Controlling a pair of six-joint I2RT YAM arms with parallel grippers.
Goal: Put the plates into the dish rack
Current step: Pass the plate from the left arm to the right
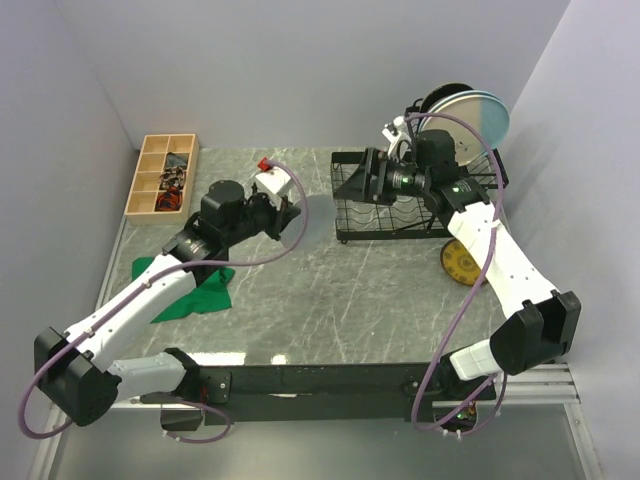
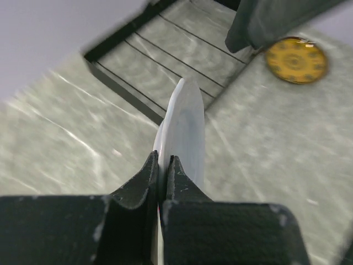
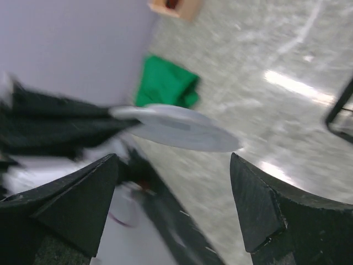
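Marble table (image 1: 330, 300); outstretched arm (image 1: 150, 290), left pincer (image 2: 161, 165) tight on pale plate (image 2: 185, 127).

1. table (image 1: 330, 300): bears every item below but the held plate and the right gripper.
2. compartment box (image 1: 163, 175): upper left of the top view, at the table's far left corner.
3. cloth (image 1: 195, 285): left of centre, nearer than the box, partly under the left arm.
4. held plate (image 1: 297, 222): centre, its rim between the fingers of the left gripper (image 1: 285, 215), right of the cloth.
5. dish rack (image 1: 400, 215): right of centre, apart from the held plate.
6. right gripper (image 1: 368, 182): over the rack's left end.
7. upright plates (image 1: 478, 115): upper right, at the rack's far right end.
8. flat plate (image 1: 460, 262): on the table just before the rack's right corner, partly under the right arm.
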